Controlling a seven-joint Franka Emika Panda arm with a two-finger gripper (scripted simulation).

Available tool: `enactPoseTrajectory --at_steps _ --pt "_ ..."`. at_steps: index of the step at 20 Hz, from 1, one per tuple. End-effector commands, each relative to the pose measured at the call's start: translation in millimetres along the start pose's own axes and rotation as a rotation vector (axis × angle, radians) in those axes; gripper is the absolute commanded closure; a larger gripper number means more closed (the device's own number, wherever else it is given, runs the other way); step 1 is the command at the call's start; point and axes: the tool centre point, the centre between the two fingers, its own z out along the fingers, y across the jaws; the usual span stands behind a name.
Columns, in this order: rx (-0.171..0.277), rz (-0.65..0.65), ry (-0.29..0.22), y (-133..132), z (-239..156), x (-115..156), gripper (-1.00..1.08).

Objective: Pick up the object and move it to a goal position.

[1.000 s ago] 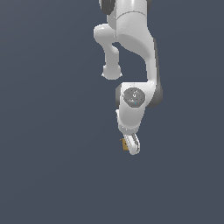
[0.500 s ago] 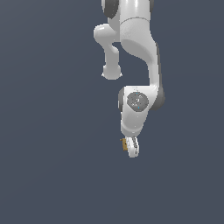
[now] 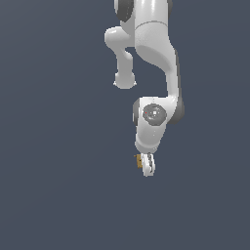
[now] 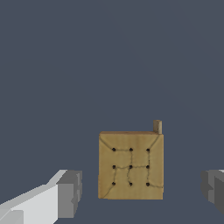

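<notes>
Since a second ago the white arm (image 3: 154, 58) has drifted slightly toward the exterior view's right, its wrist turning a little. Its gripper (image 3: 146, 165) hangs low with jaws spread wide, holding nothing. Between the two grey fingertips (image 4: 70, 193), touching neither, sits the tan block (image 4: 131, 166), nine dark dots on its face and a small peg at one corner.

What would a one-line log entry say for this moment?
gripper: open | block: between the fingers, untouched | grasp: not yet made
</notes>
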Motion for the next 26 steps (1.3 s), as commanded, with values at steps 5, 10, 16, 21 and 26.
enactPoseTrajectory --at_steps 5,10,16,21,26 --pt "0.000 0.002 0.000 1 17 0 -0.92" --pt "0.000 0.005 0.000 1 42 0 -0.92" --pt "0.000 0.005 0.000 0 50 0 -0.92" --pt "0.000 0.005 0.000 0 50 0 1.08" --pt "0.000 0.005 0.000 0 50 0 1.08"
